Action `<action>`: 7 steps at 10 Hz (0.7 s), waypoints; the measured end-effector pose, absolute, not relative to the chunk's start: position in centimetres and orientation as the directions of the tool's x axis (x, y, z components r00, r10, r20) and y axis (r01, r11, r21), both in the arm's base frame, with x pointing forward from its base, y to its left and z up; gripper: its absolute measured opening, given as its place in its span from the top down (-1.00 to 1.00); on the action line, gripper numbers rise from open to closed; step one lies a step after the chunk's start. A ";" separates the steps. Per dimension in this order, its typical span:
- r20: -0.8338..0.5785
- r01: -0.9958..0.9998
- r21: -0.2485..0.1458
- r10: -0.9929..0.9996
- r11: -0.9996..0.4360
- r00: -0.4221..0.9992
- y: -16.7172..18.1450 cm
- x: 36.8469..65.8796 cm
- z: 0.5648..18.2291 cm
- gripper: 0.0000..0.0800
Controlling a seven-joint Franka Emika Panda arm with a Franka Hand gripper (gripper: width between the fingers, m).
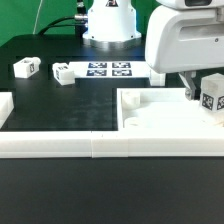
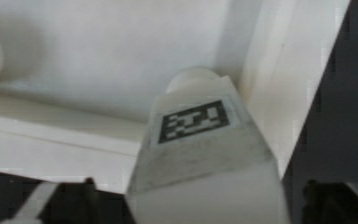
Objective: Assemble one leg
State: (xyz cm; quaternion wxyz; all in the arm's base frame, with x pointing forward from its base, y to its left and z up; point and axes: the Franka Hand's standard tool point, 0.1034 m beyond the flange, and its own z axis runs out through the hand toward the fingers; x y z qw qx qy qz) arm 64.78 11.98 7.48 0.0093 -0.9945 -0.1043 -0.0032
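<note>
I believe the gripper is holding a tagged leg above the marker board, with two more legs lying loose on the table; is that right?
Not quite: the exterior view shows the gripper open around the leg in the white panel, not the marker board. Two more legs do lie loose on the table.

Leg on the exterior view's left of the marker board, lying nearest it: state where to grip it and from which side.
Take the loose leg across its two long sides, near mid-length, coming straight down from above. It lies flat on the table with one end close to the marker board, so the long sides look freer. The claw is open around the leg in the white panel.
</note>
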 end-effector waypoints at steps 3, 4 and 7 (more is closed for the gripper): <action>0.006 0.167 -0.022 0.167 -0.986 0.986 12.0 64.7 7.4 0.27; 0.003 0.105 -0.025 0.105 -0.994 0.994 12.0 64.6 7.3 0.27; -0.011 -0.304 -0.025 -0.304 -0.952 0.953 11.7 64.6 7.2 0.27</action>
